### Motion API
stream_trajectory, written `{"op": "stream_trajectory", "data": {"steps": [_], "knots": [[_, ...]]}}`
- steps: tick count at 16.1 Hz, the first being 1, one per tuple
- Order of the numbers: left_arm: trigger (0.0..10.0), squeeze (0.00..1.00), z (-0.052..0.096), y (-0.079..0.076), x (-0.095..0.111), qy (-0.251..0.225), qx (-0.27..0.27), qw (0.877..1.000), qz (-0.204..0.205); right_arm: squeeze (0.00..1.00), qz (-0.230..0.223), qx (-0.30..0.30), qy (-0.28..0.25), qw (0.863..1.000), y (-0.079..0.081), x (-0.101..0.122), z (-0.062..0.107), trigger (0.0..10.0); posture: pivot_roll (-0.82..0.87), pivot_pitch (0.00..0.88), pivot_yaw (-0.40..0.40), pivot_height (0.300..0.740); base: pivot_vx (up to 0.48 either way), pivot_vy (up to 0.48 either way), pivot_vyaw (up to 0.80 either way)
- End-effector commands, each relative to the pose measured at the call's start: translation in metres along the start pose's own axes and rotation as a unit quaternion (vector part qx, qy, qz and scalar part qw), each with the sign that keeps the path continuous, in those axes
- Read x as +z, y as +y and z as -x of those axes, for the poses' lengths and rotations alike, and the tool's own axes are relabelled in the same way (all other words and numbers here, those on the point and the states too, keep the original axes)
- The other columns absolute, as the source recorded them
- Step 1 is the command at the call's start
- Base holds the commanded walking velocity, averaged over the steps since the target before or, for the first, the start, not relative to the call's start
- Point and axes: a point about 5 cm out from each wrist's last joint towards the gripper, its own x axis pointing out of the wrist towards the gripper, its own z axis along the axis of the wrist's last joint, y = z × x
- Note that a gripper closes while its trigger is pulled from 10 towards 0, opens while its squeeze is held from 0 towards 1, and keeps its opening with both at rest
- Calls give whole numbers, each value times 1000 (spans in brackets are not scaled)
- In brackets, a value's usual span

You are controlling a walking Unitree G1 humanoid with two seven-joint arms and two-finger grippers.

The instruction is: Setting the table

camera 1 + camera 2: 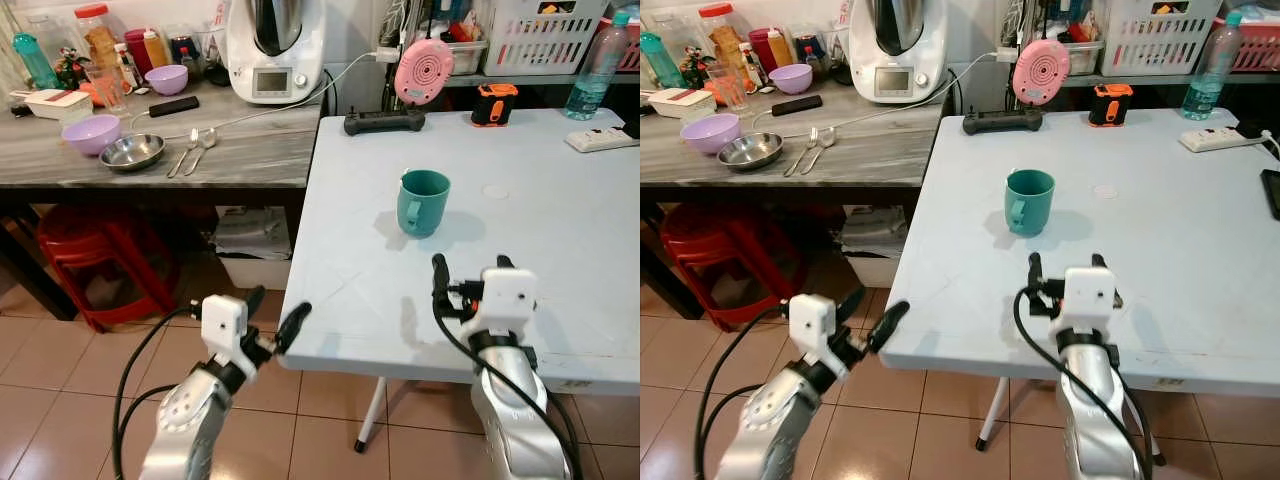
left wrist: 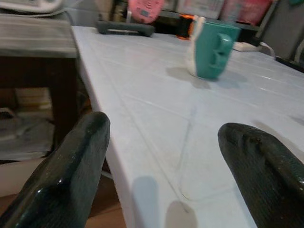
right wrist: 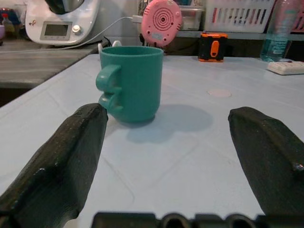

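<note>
Teal mug sits upright near the middle of the pale folding table, handle toward the robot's left, and we see nothing gripping it. We judge one item is placed and the rest of the setting is not yet fetched: the steel bowl, the spoon and fork and the purple bowl lie on the grey counter off to the left. Next move probably calls for moving the right gripper forward to the mug; the cutlery lies flat, so a low pinch would be needed. Right gripper hovers over the near part of the table, just short of the mug, fingers spread wide and empty, pointing at the mug in the right wrist view. Left gripper sits at the table's near left corner, forearm low, fingers parted and empty too, one finger off the table edge.
</note>
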Motion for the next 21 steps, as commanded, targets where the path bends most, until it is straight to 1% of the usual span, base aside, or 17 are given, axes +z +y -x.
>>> {"op": "stream_trajectory", "data": {"steps": [1, 2, 5, 8, 9, 11, 13, 14, 18, 21], "knots": [[10000, 0, 5, 1, 3, 0, -11, 1000, -2, 0, -8, 14, 9, 1000, 4, -1, -6, 10000, -112, 62, 77, 740, 0, 0, 0], [10000, 0, 14, 0, 4, 3, -25, 1000, -4, 0, -6, 32, 10, 999, 11, -1, -17, 10000, -95, 85, 76, 740, 0, 0, 0], [10000, 0, 29, -2, 8, 13, -46, 999, 1, 0, -13, 48, 10, 999, 20, 0, -34, 10000, -61, 114, 80, 740, 0, 0, 0], [10000, 0, 35, -2, 13, 20, -47, 999, -1, 0, -23, 63, 13, 998, 33, 1, -48, 10000, -21, 149, 85, 740, 0, 0, 0], [10000, 0, 38, -4, 15, 21, -46, 999, -1, 0, -24, 73, 11, 997, 42, 2, -56, 10000, -5, 156, 87, 740, 0, 0, 0], [10000, 0, 40, -5, 16, 23, -45, 999, 1, 0, -26, 76, 12, 997, 47, 4, -61, 10000, 1, 158, 87, 740, 0, 0, 0], [10000, 0, 41, -8, 18, 24, -48, 999, 6, 0, -20, 52, 3, 998, 43, 10, -76, 10000, 7, 160, 84, 740, 0, 0, 0], [10000, 0, 41, -9, 18, 24, -47, 999, 7, 0, -17, 44, 0, 999, 41, 12, -79, 10000, 7, 158, 83, 740, 0, 0, 0], [10000, 0, 38, -10, 19, 22, -48, 999, 11, 0, -7, 25, -13, 1000, 37, 16, -84, 10000, 4, 159, 82, 740, 0, 0, 0], [10000, 0, 36, -9, 18, 25, -50, 998, 13, 0, 10, 6, -30, 999, 31, 21, -87, 10000, -2, 159, 88, 740, 0, 0, 0]]}}
